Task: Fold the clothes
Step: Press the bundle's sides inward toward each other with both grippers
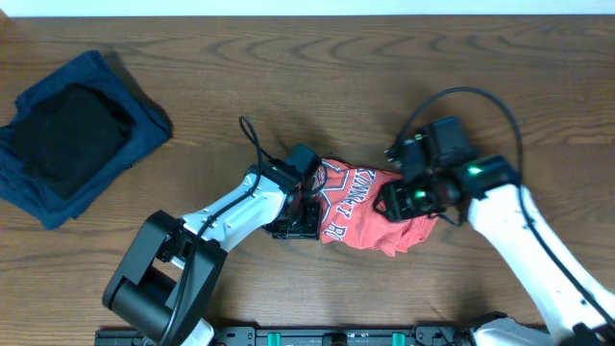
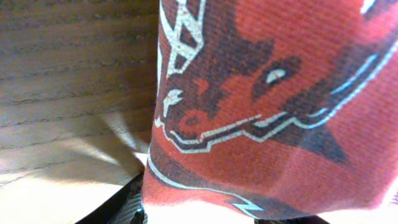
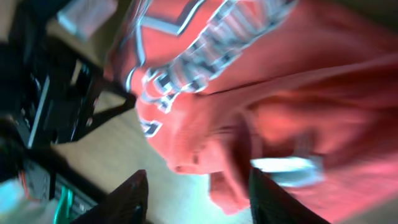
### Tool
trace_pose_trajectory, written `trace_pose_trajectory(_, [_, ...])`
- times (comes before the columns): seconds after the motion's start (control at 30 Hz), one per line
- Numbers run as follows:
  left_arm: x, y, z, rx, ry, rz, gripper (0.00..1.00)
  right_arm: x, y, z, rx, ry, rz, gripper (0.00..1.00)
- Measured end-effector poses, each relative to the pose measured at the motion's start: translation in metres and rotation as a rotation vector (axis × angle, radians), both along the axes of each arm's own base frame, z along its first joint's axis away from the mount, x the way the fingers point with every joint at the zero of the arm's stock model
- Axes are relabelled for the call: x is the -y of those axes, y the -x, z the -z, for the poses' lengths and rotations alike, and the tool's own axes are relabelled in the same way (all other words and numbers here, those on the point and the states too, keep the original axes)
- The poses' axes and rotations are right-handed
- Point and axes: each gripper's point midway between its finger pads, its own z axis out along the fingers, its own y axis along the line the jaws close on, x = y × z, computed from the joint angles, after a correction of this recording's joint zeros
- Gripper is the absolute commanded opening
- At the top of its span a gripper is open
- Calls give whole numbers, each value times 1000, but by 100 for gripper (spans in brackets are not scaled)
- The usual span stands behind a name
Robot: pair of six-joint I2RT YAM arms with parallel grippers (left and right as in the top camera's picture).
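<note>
The coral-red T-shirt (image 1: pixel 360 207) lies bunched at the table's middle, with white and dark lettering facing up. My left gripper (image 1: pixel 306 213) is at the shirt's left edge. In the left wrist view the printed logo (image 2: pixel 261 106) fills the right part of the frame and the cloth lies over and between the spread fingers (image 2: pixel 224 218). My right gripper (image 1: pixel 408 200) is over the shirt's right side. In the blurred right wrist view its fingers (image 3: pixel 196 193) stand apart, with a hanging fold of the shirt (image 3: pixel 230 186) between them.
A folded navy-blue garment (image 1: pixel 144 125) with a black garment (image 1: pixel 72 139) on top lies at the far left. Brown wooden table (image 1: pixel 288 77) lies all around. The left arm's black base (image 1: pixel 154 279) stands at the front edge.
</note>
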Motion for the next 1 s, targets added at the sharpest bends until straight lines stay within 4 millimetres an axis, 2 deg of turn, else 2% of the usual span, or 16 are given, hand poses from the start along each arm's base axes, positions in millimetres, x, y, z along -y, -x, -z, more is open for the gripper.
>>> trace_pose_trajectory(0.17, [0,0,0,-1,0,0,52,-18,14,27,-95,37,-63,41])
trace_pose_trajectory(0.23, [0,0,0,-1,0,0,52,-19,15,38,-124,56,-60,26])
trace_pose_trajectory(0.27, [0,0,0,-1,0,0,53,-19,15,43,-143,67,-48,13])
trace_pose_trajectory(0.33, [0,0,0,-1,0,0,53,-19,16,51,-163,78,-46,1])
trace_pose_trajectory(0.43, [0,0,0,-1,0,0,53,-16,18,56,-189,102,-26,1])
trace_pose_trajectory(0.5, [0,0,0,-1,0,0,52,-7,27,57,-232,146,2,1])
trace_pose_trajectory(0.63, [0,0,0,-2,2,0,53,36,55,53,-347,354,131,1])
trace_pose_trajectory(0.7, [2,2,-1,-9,13,2,53,54,62,49,-357,442,189,2])
trace_pose_trajectory(0.8, [3,3,-1,-12,15,5,52,75,65,45,-348,553,260,10])
trace_pose_trajectory(1.0, [2,4,-1,-17,13,11,52,91,70,51,-343,635,309,11])
